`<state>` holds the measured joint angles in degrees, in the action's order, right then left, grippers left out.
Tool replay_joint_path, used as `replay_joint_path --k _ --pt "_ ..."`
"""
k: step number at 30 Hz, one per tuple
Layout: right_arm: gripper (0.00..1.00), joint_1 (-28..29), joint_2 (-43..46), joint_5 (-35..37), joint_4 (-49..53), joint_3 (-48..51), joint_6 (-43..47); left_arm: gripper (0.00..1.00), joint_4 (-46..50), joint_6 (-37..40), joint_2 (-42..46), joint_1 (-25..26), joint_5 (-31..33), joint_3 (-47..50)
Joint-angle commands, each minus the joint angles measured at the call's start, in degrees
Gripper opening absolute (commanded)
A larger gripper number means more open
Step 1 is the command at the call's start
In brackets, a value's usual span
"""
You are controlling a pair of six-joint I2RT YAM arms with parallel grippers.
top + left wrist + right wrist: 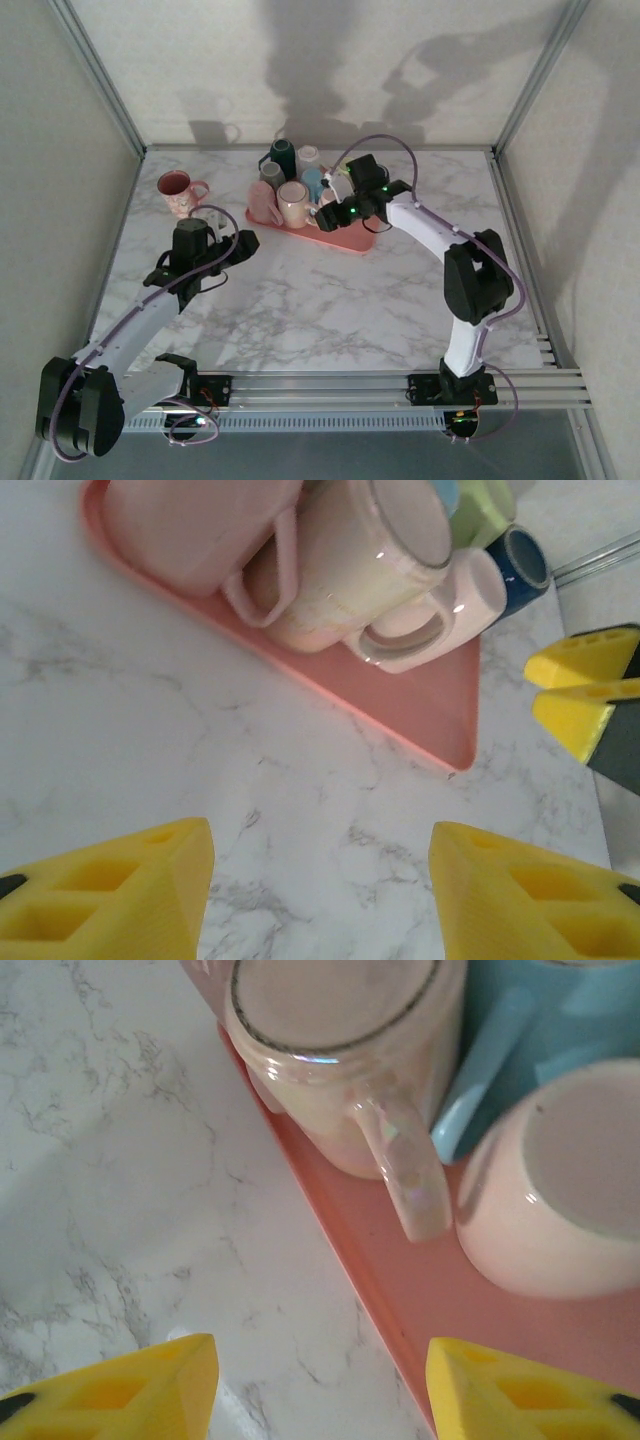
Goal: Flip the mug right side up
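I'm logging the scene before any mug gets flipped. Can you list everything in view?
tray: one, pink, back middle of the table
mugs on the tray: at least six, bunched together; pink, cream, pale pink, light blue, dark teal, green; the cream and pale pink ones are bottom up
lone mug: one, pink, upright on the table, left of the tray and apart from it
table: one, white marble
rail: one, silver, near edge, under the arm bases
left gripper: yellow fingers, open, over bare table short of the tray
right gripper: yellow fingers, open, at the tray's front edge by the cream mug
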<state>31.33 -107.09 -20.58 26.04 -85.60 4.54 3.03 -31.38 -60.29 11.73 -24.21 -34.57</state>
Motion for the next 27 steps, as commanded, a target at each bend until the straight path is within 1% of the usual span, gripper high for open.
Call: replay_joint_path --k 1,5,13,17,27 --pt "0.58 1.11 -2.75 1.50 -0.22 -4.34 0.80 0.59 3.60 -0.27 0.87 -0.98 -0.53 0.51" --pt "0.59 2.05 -6.07 3.99 0.29 -7.70 1.25 0.59 3.44 -0.03 1.38 -1.75 -1.45 1.70" --pt "0.61 3.64 -10.03 9.09 0.61 -12.32 2.40 0.59 2.16 -1.01 2.68 -2.56 -0.90 2.92" --pt "0.62 4.36 -11.44 11.30 0.59 -13.48 3.57 0.58 3.41 -0.97 4.12 -2.80 1.63 2.91" --pt "0.64 5.03 -15.15 15.03 -0.98 -15.95 4.94 0.59 3.83 -0.88 5.45 -4.17 0.74 3.31"
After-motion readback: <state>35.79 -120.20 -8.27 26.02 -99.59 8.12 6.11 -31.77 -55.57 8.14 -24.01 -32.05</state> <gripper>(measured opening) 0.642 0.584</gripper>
